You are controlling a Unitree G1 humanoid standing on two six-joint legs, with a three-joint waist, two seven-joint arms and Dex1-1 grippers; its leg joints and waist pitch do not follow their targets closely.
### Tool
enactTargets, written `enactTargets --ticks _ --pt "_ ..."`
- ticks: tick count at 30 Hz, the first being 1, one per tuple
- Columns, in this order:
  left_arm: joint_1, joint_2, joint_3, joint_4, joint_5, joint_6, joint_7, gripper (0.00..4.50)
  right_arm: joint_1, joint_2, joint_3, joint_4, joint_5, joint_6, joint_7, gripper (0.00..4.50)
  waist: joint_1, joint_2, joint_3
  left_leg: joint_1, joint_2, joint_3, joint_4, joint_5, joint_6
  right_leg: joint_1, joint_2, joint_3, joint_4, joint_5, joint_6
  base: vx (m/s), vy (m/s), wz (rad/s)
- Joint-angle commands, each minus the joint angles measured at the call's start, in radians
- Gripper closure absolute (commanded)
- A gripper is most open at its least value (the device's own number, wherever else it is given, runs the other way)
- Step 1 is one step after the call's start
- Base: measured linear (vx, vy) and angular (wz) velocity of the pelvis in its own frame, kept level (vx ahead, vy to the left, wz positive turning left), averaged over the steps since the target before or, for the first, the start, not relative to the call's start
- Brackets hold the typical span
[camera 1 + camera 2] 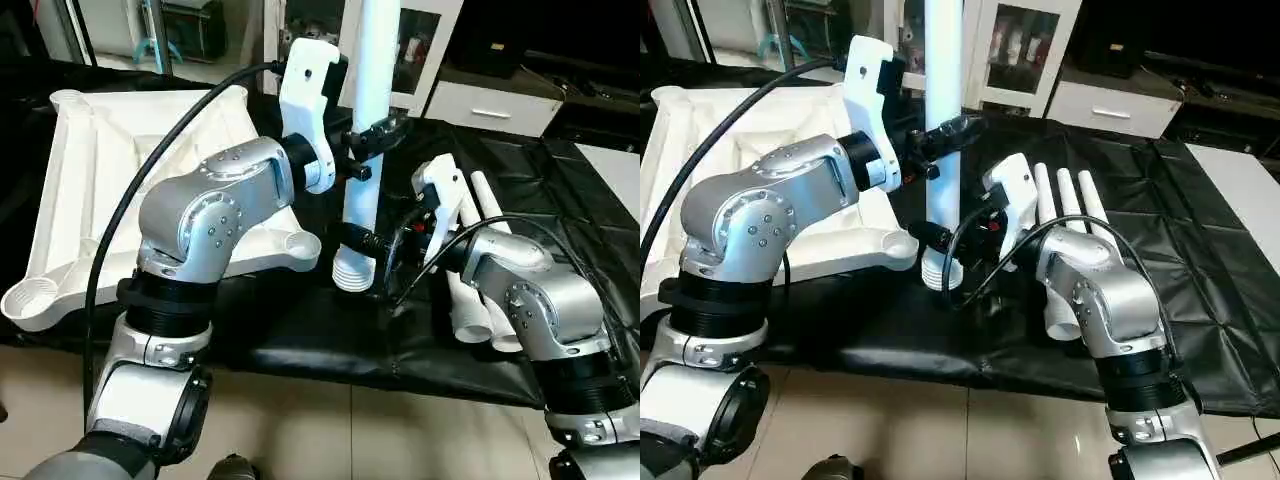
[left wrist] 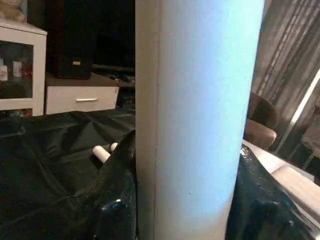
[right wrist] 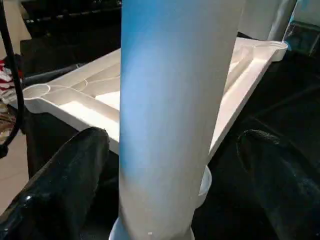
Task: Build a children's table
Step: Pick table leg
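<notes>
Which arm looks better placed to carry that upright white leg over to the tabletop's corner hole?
Probably the left: its pincer grips the upright leg, nearest the tabletop. The right pincer stands open around it.

Left forearm reaching forward and up across the body, silver elbow bent, white wrist housing raised high. Left gripper (image 1: pixel 372 135) clamped on the upright white table leg (image 1: pixel 367 110) about midway up, black fingers (image 1: pixel 390 128) wrapping it from either side. Right forearm extended forward lower down, wrist angled inward toward the same leg. Right gripper (image 3: pixel 170 165) standing near the leg's ribbed lower end, black fingers (image 3: pixel 65 180) spread wide on both sides of the tube, clear gaps between each pad and the tube, touching nothing.
</notes>
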State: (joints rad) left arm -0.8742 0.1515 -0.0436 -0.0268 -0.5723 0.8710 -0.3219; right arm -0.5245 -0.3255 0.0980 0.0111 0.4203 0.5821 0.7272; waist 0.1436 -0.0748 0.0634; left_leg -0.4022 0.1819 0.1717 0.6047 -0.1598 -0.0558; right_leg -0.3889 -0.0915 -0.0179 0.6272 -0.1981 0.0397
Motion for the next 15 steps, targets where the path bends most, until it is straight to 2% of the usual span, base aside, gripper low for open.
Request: enactTargets --ticks 1,6,7,11,15 --pt "-0.017 -0.006 -0.017 -0.032 0.009 -0.007 -0.007 2.72 -0.006 -0.013 0.007 -0.002 -0.009 0.005 -0.001 0.0 -0.003 0.006 -0.076 0.034 0.03 -0.005 -0.078 -0.172 -0.074 0.033 -0.035 0.014 -0.061 -0.06 -0.171 0.0 0.0 0.0" --pt "-0.014 -0.004 -0.021 -0.038 0.014 -0.005 -0.019 2.72 -0.007 -0.006 0.005 0.004 -0.008 0.007 0.001 0.0 -0.003 0.007 -0.075 0.035 0.031 -0.006 -0.08 -0.198 -0.08 0.03 -0.035 0.014 -0.064 -0.092 -0.167 0.0 0.0 0.0" --pt "-0.011 -0.002 -0.026 -0.042 0.015 -0.007 -0.024 2.72 -0.011 0.001 -0.002 0.008 0.0 0.011 0.0 0.3 -0.004 0.006 -0.075 0.034 0.032 -0.006 -0.08 -0.196 -0.079 0.031 -0.036 0.014 -0.064 -0.089 -0.167 0.0 0.0 0.0" --pt "-0.006 -0.002 -0.031 -0.049 0.018 -0.012 -0.03 2.72 -0.015 0.015 -0.021 0.015 0.034 0.037 0.008 0.57 -0.004 0.007 -0.075 0.035 0.031 -0.006 -0.08 -0.197 -0.077 0.03 -0.035 0.014 -0.064 -0.089 -0.17 0.0 0.0 0.0" --pt "-0.004 -0.002 -0.031 -0.053 0.019 -0.013 -0.034 2.72 -0.004 0.007 -0.013 0.013 0.045 0.057 0.024 0.91 -0.003 0.006 -0.075 0.034 0.031 -0.006 -0.079 -0.186 -0.075 0.031 -0.036 0.014 -0.063 -0.075 -0.171 0.0 0.0 0.0"
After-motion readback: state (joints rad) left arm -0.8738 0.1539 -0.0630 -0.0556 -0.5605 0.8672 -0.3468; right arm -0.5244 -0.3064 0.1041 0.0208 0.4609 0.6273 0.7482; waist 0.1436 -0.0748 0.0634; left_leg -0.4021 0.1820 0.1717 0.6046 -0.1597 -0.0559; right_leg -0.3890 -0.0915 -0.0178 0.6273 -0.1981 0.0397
